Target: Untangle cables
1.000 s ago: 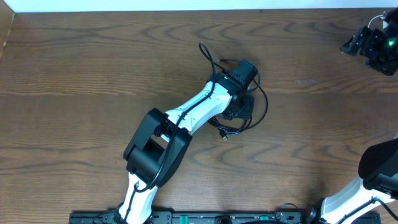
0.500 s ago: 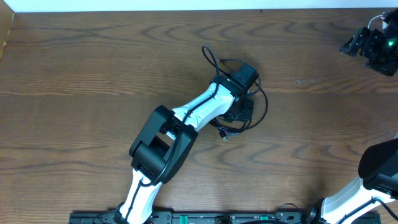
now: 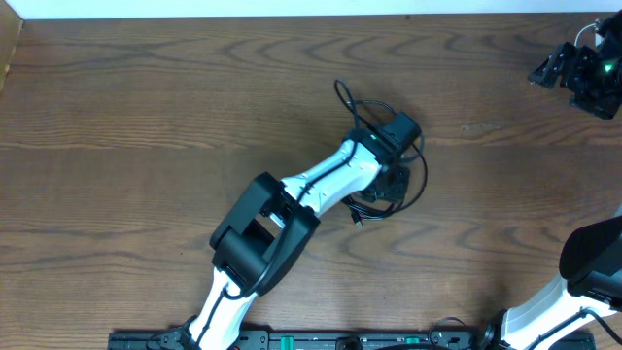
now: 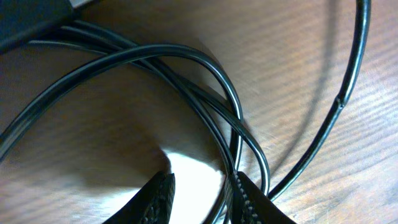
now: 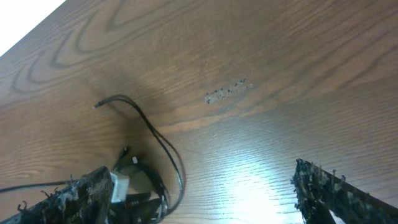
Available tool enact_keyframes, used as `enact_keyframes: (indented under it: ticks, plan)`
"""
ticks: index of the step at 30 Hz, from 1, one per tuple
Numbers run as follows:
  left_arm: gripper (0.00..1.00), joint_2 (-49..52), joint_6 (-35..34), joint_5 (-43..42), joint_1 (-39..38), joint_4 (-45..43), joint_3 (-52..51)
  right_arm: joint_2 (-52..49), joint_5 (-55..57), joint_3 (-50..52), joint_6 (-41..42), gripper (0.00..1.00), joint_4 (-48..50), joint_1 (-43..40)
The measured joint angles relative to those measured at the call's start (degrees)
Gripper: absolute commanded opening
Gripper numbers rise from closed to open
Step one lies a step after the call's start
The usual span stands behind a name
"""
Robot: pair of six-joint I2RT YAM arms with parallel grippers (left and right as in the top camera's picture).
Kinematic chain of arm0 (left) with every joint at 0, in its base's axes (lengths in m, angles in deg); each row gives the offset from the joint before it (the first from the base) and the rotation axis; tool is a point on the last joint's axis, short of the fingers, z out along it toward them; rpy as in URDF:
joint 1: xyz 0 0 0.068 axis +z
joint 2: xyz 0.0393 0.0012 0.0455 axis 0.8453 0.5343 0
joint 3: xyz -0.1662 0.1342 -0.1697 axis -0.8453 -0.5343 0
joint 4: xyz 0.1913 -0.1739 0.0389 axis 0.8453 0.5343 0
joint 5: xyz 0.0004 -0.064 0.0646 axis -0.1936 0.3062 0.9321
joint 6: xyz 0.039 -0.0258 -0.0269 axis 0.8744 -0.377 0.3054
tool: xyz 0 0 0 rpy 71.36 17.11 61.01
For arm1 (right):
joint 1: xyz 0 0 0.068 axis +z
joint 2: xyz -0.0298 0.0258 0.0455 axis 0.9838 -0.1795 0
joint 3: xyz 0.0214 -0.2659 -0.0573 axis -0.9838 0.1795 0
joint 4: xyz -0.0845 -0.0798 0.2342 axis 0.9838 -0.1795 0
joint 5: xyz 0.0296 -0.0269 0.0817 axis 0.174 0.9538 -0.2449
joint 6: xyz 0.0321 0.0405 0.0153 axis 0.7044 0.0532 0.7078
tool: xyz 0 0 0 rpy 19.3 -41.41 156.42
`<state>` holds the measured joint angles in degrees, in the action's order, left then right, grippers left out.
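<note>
Shifted right, left hand [image 3: 392,183] covers black cable [image 4: 155,48] loops its wrist view shows.

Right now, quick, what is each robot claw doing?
Left gripper: partly open, with the thin black cable passing between its fingers; whether it grips the cable cannot be told.
Right gripper: wide open, holding nothing.

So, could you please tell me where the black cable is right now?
Overhead, the black cable lies bunched just right of the middle of the table, beneath the left gripper, one loose end pointing toward the near edge.
</note>
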<state>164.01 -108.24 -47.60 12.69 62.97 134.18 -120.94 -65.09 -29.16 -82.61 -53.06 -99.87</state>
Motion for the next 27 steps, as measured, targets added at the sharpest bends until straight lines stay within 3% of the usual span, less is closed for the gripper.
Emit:
enact_keyframes:
  ticks: [4,7,12,17,27]
  plan:
    - [0.33,0.0,0.0,1.0,-1.3,0.0,0.0,0.0,0.0,0.0,0.0,0.90,-0.2,0.0]
    - [0.41,0.0,0.7,2.5,-1.2,0.3,0.0,0.0,0.1,0.0,0.0,0.91,-0.4,0.0]
    - [0.45,-0.1,2.0,9.6,0.0,6.6,1.2,0.0,0.2,0.0,0.0,0.91,-0.4,0.0]
    - [0.45,-3.0,2.0,14.3,2.4,7.6,1.5,0.0,0.2,0.0,0.0,0.91,-0.4,0.0]
    - [0.43,-4.8,0.4,15.5,3.6,7.4,2.1,0.0,0.2,0.0,0.0,0.91,-0.4,0.0]
